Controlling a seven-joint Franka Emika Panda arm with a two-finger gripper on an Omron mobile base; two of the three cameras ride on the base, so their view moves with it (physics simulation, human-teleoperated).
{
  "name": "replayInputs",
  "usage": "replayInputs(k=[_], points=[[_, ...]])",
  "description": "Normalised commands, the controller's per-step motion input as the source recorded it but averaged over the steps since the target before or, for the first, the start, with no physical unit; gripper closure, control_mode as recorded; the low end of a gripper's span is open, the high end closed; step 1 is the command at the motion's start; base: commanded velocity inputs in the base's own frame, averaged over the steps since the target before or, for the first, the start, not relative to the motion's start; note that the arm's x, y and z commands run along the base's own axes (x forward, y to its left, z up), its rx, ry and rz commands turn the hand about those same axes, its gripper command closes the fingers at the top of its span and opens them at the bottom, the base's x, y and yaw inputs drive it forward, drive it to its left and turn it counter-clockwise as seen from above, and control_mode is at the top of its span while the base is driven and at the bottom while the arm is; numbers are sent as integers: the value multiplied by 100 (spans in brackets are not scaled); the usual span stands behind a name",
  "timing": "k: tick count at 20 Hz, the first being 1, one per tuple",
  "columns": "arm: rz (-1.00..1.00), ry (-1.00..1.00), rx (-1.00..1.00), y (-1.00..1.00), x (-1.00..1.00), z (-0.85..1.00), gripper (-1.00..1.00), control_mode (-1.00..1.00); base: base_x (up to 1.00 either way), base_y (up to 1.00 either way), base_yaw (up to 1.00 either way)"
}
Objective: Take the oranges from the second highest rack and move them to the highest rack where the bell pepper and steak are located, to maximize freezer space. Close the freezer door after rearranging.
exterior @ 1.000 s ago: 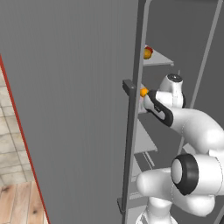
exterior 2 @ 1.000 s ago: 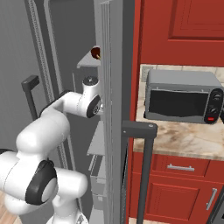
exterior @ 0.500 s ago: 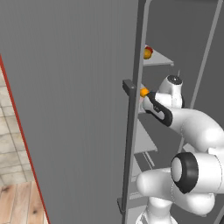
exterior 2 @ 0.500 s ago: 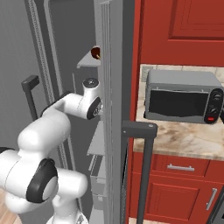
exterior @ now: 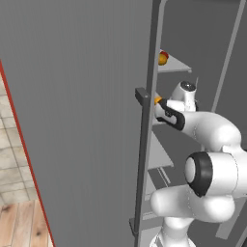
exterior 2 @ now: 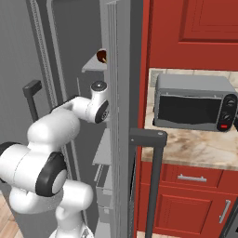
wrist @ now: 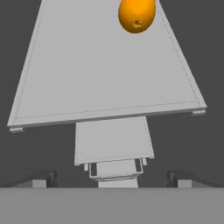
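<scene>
One orange [wrist: 137, 15] lies on the second highest rack [wrist: 105, 65], ahead of my gripper [wrist: 113, 179], whose jaws stand open and empty with a gap to the fruit. In the left base view that orange [exterior: 157, 100] peeks past the edge of the open freezer door [exterior: 72, 120], right by my hand. Above it, on the highest rack [exterior: 174, 63], sits another orange [exterior: 162, 60] beside the dark-red bell pepper [exterior: 165, 53]. In the right base view the bell pepper [exterior 2: 101, 56] sits at the front of the same rack [exterior 2: 93, 68]. The steak is hidden.
The freezer door's bar handle [exterior: 141, 159] stands close to my forearm on its left. A second grey door edge [exterior 2: 118, 139] with a dark handle [exterior 2: 151, 176] stands to the right. A toaster oven [exterior 2: 193, 102] sits on the marble counter [exterior 2: 195, 148]. Lower shelves [exterior: 159, 154] lie beneath.
The wrist has edged slightly further in over the second highest rack. The jaws stay open and the oranges have not moved.
</scene>
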Motion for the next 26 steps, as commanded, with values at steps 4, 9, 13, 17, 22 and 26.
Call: replayInputs(k=[4,9,13,17,22,26], points=[[0,0,0,-19,27,0,-100,-100,0,0,0],[0,0,0,-20,28,0,-100,-100,0,0,0],[0,0,0,-3,36,0,-100,-100,0,0,0],[0,0,0,0,42,0,-100,-100,0,0,0],[0,0,0,-5,38,0,-100,-100,0,0,0],[0,0,0,-10,33,0,-100,-100,0,0,0]])
